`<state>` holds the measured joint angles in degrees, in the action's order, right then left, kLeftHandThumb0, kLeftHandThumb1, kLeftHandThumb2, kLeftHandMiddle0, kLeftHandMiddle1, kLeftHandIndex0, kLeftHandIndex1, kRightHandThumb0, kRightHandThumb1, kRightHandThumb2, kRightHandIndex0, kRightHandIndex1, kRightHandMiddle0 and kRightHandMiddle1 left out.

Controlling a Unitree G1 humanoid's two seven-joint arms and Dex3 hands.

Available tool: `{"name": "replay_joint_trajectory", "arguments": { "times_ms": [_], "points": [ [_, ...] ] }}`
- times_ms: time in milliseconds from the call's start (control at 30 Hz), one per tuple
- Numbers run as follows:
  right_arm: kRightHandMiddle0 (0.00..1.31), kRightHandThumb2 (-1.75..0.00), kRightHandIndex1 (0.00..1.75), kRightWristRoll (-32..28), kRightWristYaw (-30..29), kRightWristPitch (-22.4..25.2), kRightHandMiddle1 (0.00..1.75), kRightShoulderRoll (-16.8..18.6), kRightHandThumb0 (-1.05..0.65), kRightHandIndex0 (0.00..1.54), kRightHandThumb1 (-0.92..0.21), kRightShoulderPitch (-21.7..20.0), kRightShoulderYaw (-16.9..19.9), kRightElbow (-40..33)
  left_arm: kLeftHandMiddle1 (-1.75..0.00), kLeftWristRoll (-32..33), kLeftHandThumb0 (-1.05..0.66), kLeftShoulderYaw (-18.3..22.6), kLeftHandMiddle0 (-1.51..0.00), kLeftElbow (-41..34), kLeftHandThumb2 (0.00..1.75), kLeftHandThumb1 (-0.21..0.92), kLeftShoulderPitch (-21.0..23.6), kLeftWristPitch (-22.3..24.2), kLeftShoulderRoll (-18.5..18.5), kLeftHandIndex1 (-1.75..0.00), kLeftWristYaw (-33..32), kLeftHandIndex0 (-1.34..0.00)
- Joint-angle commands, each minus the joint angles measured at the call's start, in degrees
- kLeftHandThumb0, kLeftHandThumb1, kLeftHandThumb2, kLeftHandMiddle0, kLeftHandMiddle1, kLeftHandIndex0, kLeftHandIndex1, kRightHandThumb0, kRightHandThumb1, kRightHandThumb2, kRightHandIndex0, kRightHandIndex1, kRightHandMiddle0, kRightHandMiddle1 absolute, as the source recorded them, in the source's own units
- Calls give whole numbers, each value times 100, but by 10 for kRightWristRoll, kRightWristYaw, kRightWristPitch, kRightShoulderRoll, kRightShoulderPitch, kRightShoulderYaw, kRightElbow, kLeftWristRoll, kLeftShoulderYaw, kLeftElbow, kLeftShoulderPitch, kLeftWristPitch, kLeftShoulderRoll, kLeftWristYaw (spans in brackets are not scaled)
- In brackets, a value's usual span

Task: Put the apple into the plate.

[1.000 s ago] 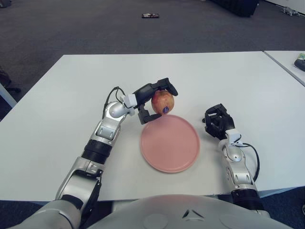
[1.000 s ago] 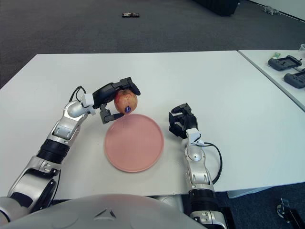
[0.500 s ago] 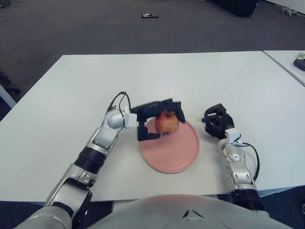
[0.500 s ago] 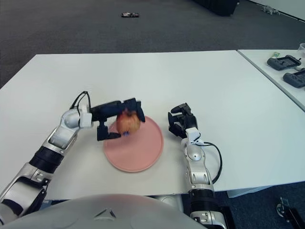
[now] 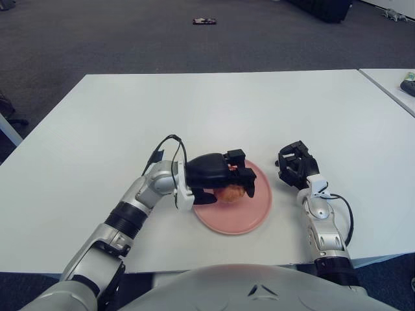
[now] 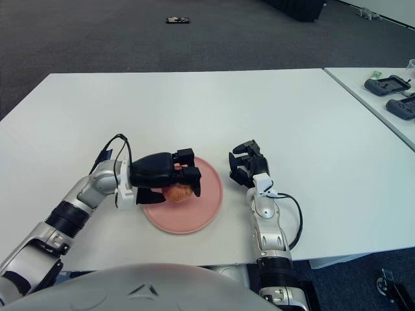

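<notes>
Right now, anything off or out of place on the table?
Nothing stands out. Left robot hand holds the apple low over the pink plate, plate flat on the table. Right robot hand sits beside the plate's right edge.

**Around the white table**

A white table (image 6: 272, 103) stands on dark grey carpet (image 6: 97, 39). A small dark object (image 6: 177, 20) lies on the carpet beyond the table's far edge. A second table (image 6: 382, 103) stands off its right edge, carrying dark devices (image 6: 384, 85).
</notes>
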<state>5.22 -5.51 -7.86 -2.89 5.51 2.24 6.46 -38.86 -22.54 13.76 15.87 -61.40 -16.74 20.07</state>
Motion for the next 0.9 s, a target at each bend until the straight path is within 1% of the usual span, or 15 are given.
{"name": "replay_joint_trajectory", "arguments": {
  "times_ms": [0,133,167,200,300,400,533,733,867],
  "points": [
    [33,-85,138,0,2,18,175,-3,-38,48,-69,9,2,9,-175,-72,0,6,-92,19,175,-9,26,-22,-17,-165,-75,-73],
    [33,-86,138,-2,4,15,175,-2,-38,48,-69,9,3,10,-175,-143,0,2,-94,20,175,-11,35,-23,-28,-161,-143,-76],
    [33,-86,138,-2,4,15,175,-2,-38,48,-69,9,3,10,-175,-155,-1,-1,-95,20,175,-12,37,-22,-30,-155,-156,-80],
    [33,-86,138,-3,4,14,175,-1,-38,48,-69,9,3,10,-175,-166,-1,-4,-95,20,175,-13,39,-21,-32,-153,-167,-82],
    [33,-86,138,-3,4,14,175,-1,-38,48,-68,9,4,9,-175,-185,0,-14,-83,23,174,-8,45,-19,-38,-167,-194,-79],
    [33,-86,138,-4,5,13,175,-1,-38,48,-68,9,4,10,-175,-201,0,-27,-78,27,171,-4,53,-15,-45,-172,-217,-75],
    [33,-86,139,-4,6,12,175,-1,-38,48,-69,10,4,10,-175,-220,0,-43,-75,30,169,-2,61,-10,-52,-174,-244,-73],
    [32,-85,139,-3,6,12,175,-1,-37,48,-69,10,4,11,-175,-236,-1,-56,-71,34,164,3,63,3,-55,-175,-293,-69],
    [32,-84,139,1,6,12,175,-2,-37,48,-70,8,3,13,-175,-194,-1,-58,-69,51,161,6,67,-2,-52,-175,-293,-67]
  ]
}}
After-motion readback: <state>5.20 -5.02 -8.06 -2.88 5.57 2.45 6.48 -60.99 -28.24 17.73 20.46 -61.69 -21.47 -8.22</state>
